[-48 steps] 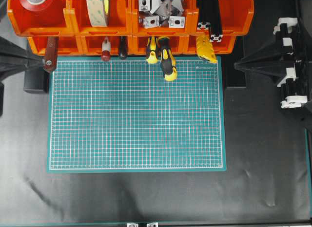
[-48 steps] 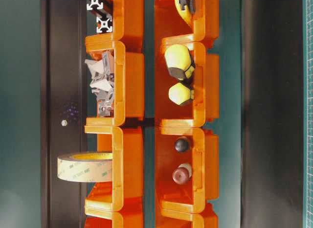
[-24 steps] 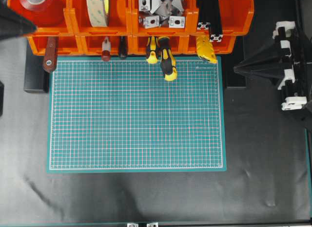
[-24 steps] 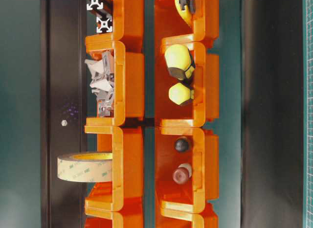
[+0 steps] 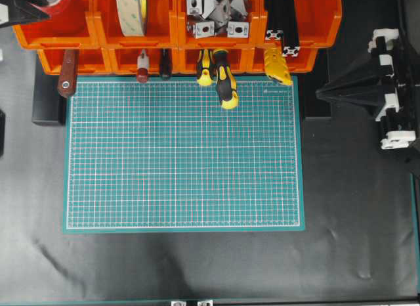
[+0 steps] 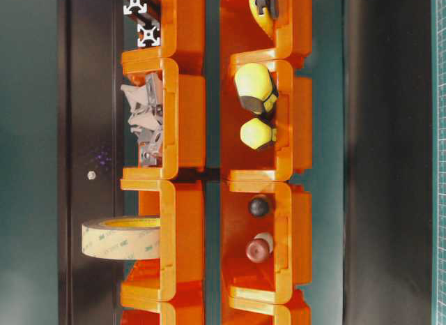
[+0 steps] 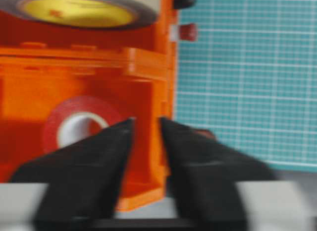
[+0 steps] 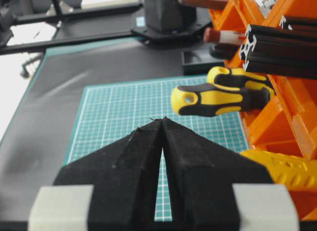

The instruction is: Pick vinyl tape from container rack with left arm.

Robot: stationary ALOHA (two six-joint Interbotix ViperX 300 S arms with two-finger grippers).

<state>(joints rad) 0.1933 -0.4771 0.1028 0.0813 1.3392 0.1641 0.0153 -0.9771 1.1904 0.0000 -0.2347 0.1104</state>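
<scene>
Vinyl tape [image 7: 77, 128]: lies flat in the end bin of the container rack [image 5: 98, 30], on the upper tier at the overhead view's far left; the cream tape roll [image 5: 131, 10] stands on edge in the bin beside it.
Handling: likely light and fairly stiff as a wound roll; the glossy face looks slippery, so a pinch across the flat faces could slide.
Where to hold: my judgement is one finger into the white core, the other outside the red rim, pinching the ring wall; the bin's side wall leaves little room on that side.
Look: small red ring, shiny, with a white inner core; blurred in the left wrist view, mostly hidden under the arm from overhead. Only one red roll can be made out.
Left gripper [image 7: 146, 123]: just over the bin's wall next to the tape, jaws apart by a narrow gap, holding nothing; the tips sit beside the roll, not on it.
Right gripper [image 8: 162, 121]: well away from the rack's tape bin, over the black table to the right of the green cutting mat [image 5: 184, 155], jaws pressed nearly together, empty.
</scene>
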